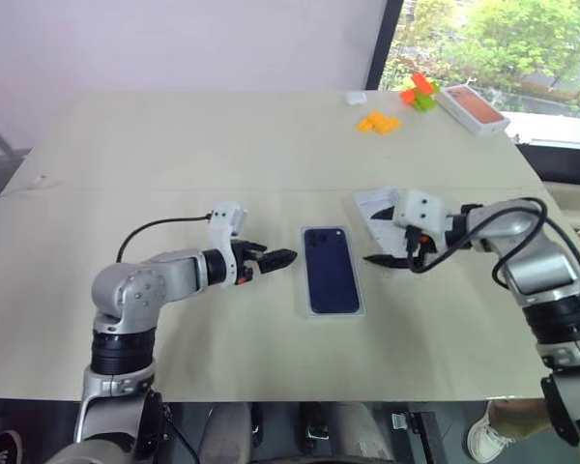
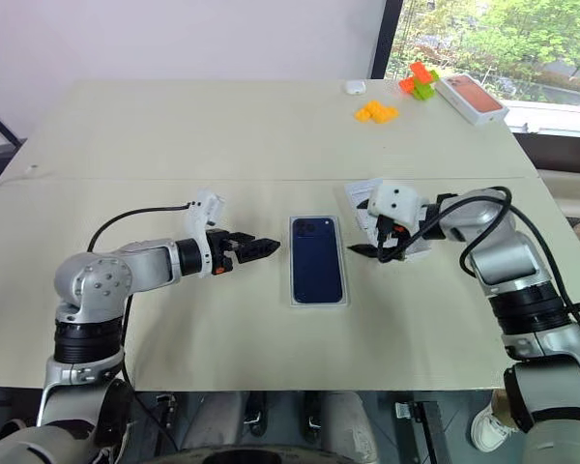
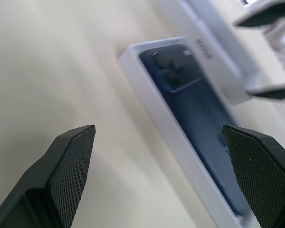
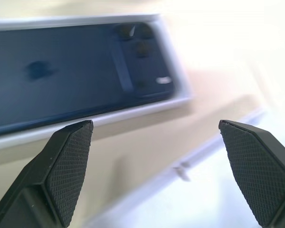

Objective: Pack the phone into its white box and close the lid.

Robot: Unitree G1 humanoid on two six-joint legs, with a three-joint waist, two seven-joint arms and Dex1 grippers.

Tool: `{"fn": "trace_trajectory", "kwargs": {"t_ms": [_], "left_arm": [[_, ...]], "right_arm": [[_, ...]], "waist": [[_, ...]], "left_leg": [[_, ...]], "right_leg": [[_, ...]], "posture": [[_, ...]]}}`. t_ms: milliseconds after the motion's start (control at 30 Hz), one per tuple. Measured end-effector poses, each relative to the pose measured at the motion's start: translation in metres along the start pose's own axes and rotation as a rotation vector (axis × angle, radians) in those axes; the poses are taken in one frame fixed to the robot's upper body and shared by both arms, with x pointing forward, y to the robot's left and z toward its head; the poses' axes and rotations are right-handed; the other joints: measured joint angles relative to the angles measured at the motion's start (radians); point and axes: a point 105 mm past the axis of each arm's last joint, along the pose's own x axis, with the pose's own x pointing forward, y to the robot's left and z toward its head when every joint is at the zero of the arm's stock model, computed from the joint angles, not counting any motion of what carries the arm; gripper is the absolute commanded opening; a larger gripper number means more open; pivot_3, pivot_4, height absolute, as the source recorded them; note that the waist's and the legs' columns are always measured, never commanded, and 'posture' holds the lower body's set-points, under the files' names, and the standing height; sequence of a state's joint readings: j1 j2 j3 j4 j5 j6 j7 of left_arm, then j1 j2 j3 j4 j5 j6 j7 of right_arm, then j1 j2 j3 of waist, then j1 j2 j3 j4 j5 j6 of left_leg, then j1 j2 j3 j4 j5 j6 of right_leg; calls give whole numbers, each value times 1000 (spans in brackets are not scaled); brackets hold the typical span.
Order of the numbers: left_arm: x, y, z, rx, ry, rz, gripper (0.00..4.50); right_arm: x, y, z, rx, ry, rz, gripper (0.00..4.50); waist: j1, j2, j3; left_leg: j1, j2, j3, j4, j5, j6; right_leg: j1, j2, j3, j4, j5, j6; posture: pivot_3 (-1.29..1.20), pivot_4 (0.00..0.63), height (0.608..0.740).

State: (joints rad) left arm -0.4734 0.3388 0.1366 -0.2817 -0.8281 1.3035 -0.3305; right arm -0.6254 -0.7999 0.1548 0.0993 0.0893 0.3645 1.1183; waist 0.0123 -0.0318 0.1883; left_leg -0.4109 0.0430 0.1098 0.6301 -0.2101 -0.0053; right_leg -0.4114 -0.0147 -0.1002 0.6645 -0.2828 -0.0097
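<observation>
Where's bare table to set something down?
Free: the wide stretch between the open white box and the orange blocks, plus the near edge below the box. Crowded: beside the box, with the left pincer, right pincer and white lid.

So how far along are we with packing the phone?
Done: a dark blue phone sits face down in the white box. In hand: nothing, left gripper and right gripper both open beside it. Left: pick up the lid and close the box.
</observation>
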Motion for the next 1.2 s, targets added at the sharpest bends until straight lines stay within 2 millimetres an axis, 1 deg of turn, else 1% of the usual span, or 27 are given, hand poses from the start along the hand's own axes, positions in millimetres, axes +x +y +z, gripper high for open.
{"fn": "trace_trajectory", "kwargs": {"t_ms": [67, 167, 300, 400, 467, 533, 667, 800, 867, 1067, 1100, 1167, 1200], "left_arm": [[-6, -2, 4, 25, -21, -15, 4500], [-21, 0, 10, 93, -77, -16, 4500], [-54, 8, 19, 232, -156, -4, 4500], [-77, 12, 18, 284, -166, -28, 4500], [-93, 12, 12, 320, -136, -56, 4500], [-103, 13, 5, 350, -110, -67, 4500], [-112, 11, -3, 447, -106, -78, 4500], [-118, 10, 1, 515, -139, -78, 4500], [-119, 9, 0, 518, -142, -81, 4500], [-123, 9, -6, 514, -140, -96, 4500], [-123, 9, -6, 516, -141, -97, 4500], [-123, 8, -6, 518, -142, -98, 4500], [-123, 8, -6, 519, -143, -98, 4500]], "right_arm": [[1, -11, -2, 89, 24, -71, 4444], [5, -13, -9, 186, 65, -123, 4444], [9, -19, -18, 267, 141, -235, 4444], [14, -14, -17, 323, 170, -280, 4444], [18, -6, -15, 322, 182, -290, 4444], [21, -3, -18, 362, 197, -308, 4444], [28, 0, -20, 415, 208, -345, 4444], [29, -1, -24, 424, 235, -397, 4444], [31, 1, -27, 442, 246, -409, 4444], [29, 0, -27, 440, 260, -437, 4444], [29, 1, -26, 442, 262, -439, 4215], [29, 3, -26, 448, 265, -436, 3608], [30, 4, -27, 450, 267, -434, 3034]], "waist": [[-1, 0, 0], [-1, 0, 0], [-5, 1, 0], [-5, 1, 1], [-5, 2, 0], [-6, 2, 0], [-1, 2, 0], [-2, 2, 0], [-3, 2, 0], [-6, 2, 0], [-6, 2, 0], [-6, 2, 0], [-6, 2, 0]], "left_leg": [[0, 0, 0, 0, 0, 0], [0, 0, 0, -1, 0, 0], [-1, 0, 1, -2, 0, -1], [-2, 1, 1, -2, 0, -1], [-7, 0, 1, -2, 0, -1], [-13, 1, 1, 0, 0, -1], [-15, 0, 1, 1, 0, 0], [-15, 0, 1, 0, 0, 0], [-15, 0, 1, 0, 0, 0], [-15, 1, 1, 0, 0, 0], [-15, 1, 1, 0, 0, 0], [-15, 1, 1, 0, 0, 0], [-15, 1, 1, 0, 0, 0]], "right_leg": [[0, 0, 0, 0, 0, -1], [-1, 0, 0, 0, 1, -3], [-2, 0, 0, 0, 1, -3], [-4, 0, 0, 0, 1, -3], [-9, -1, 0, 0, 1, -3], [-14, -1, 0, 0, 1, -3], [-16, -1, 0, 0, 2, -4], [-16, -1, 0, 0, 1, -2], [-16, -1, 0, 0, 1, -2], [-16, -1, 0, 0, 0, -1], [-16, -1, 0, 0, 0, -1], [-16, -1, 0, 0, 0, -1], [-16, -1, 0, 0, 0, -1]], "posture": [[0, 150, 737], [0, 150, 737], [0, 150, 737], [0, 150, 737], [0, 150, 737], [0, 150, 737], [0, 150, 737], [0, 150, 737], [0, 150, 737], [0, 150, 737], [0, 150, 737], [0, 150, 737], [0, 150, 737]]}}
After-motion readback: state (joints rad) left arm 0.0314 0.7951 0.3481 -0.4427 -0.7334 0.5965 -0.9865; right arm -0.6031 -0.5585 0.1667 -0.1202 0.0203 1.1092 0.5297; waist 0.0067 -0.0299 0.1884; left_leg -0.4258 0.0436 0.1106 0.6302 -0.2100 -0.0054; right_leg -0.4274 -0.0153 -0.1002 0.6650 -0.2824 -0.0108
